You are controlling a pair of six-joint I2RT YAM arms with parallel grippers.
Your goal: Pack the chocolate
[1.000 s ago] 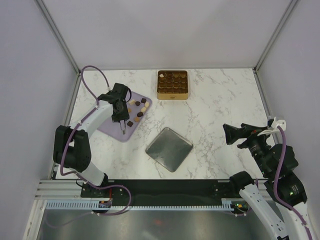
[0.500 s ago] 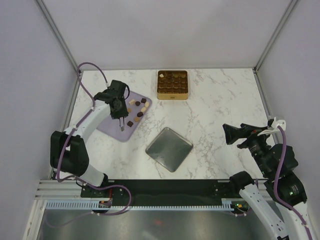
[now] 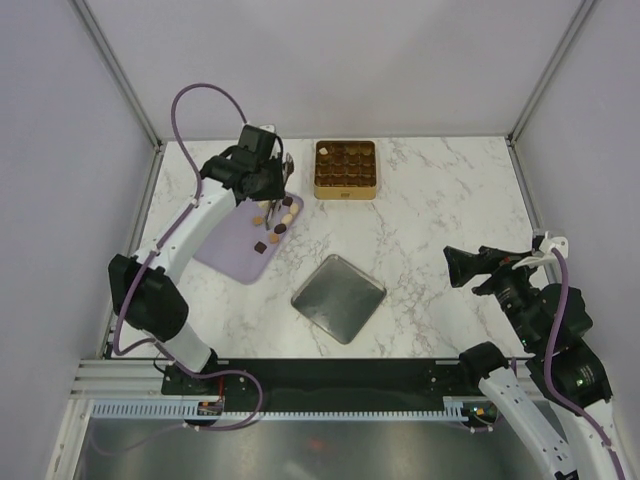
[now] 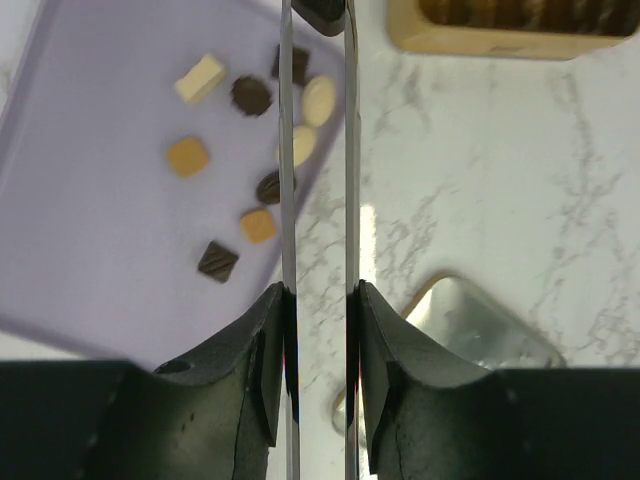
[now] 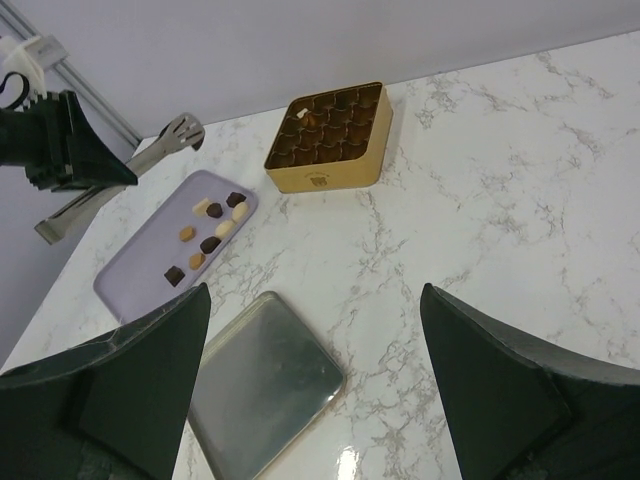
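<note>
Several tiny chocolate pieces, dark brown and pale tan, lie on the flat lilac board; they also show in the left wrist view and the right wrist view. The square gold tin with grid compartments stands behind the board to the right, one compartment holding a piece. My left gripper is shut on thin metal tongs, above the board's far right edge. A dark bit shows between the tong tips at the top of the left wrist view. My right gripper is open and empty at the right, well above the table.
A silver square lid lies flat on the marble table between the arms, also in the right wrist view. The tin's front wall shows in the left wrist view. Frame posts and grey walls bound the table.
My left arm has swung away from me and to the right, from over the board's near part to its far right edge near the tin, carrying the tongs. The right arm has not moved.
</note>
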